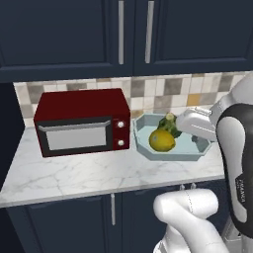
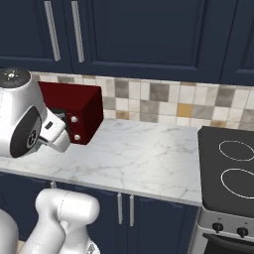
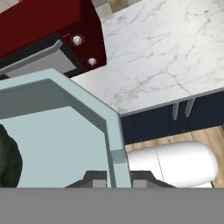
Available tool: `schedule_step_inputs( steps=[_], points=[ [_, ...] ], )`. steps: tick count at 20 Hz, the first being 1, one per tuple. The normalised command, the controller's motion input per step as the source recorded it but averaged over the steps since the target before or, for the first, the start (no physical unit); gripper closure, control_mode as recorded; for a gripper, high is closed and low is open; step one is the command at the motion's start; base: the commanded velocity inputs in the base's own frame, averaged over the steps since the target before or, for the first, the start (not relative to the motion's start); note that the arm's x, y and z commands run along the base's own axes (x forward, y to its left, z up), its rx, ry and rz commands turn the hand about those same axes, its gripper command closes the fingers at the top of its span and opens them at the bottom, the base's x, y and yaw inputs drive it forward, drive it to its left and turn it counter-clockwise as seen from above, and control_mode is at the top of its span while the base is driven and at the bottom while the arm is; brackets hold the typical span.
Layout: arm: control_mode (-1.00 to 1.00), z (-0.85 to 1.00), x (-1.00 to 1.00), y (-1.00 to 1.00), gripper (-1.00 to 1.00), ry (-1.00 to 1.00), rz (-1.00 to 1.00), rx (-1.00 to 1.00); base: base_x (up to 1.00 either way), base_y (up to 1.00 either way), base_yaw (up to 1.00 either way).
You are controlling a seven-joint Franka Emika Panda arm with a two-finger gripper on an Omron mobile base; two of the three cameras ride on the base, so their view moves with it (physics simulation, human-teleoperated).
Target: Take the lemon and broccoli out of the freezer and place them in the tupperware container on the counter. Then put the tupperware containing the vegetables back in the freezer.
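Note:
The pale blue tupperware container (image 1: 146, 144) is held up clear of the marbled counter (image 1: 94, 173), just right of the microwave. Inside it lie the yellow lemon (image 1: 162, 141) and, behind that, the dark green broccoli (image 1: 169, 124). My gripper (image 1: 196, 138) reaches in from the right and is shut on the container's right rim. In the hand view the rim (image 3: 111, 131) runs down between my fingertips, with the gripper (image 3: 117, 180) pinching it. The broccoli (image 3: 8, 159) sits at the left edge inside the tray. The freezer is out of view.
A red microwave (image 1: 81, 122) stands close to the container's left side. Dark navy wall cupboards (image 1: 123, 34) hang above, over a tiled backsplash. To the right the counter (image 2: 144, 154) runs on to a black stove top (image 2: 230, 168).

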Motion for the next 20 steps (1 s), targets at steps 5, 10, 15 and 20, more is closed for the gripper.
schedule_step_inputs(
  steps=[5, 10, 15, 20],
  points=[
    [-1.00, 0.12, -0.42, 0.00, 1.00, 0.00, 0.00, -0.02, 0.00, 0.00, 0.00],
    [1.00, -0.01, -0.32, 0.00, 1.00, 0.00, 0.00, 0.00, -0.15, 0.00, 0.00],
    [1.00, 0.00, 0.00, 0.00, 1.00, 0.00, 0.00, 0.00, -0.98, 0.14, 0.00],
    [1.00, 0.00, 0.00, 0.00, 1.00, 0.00, 0.00, 0.00, -1.00, 0.69, 0.00]
  ],
)
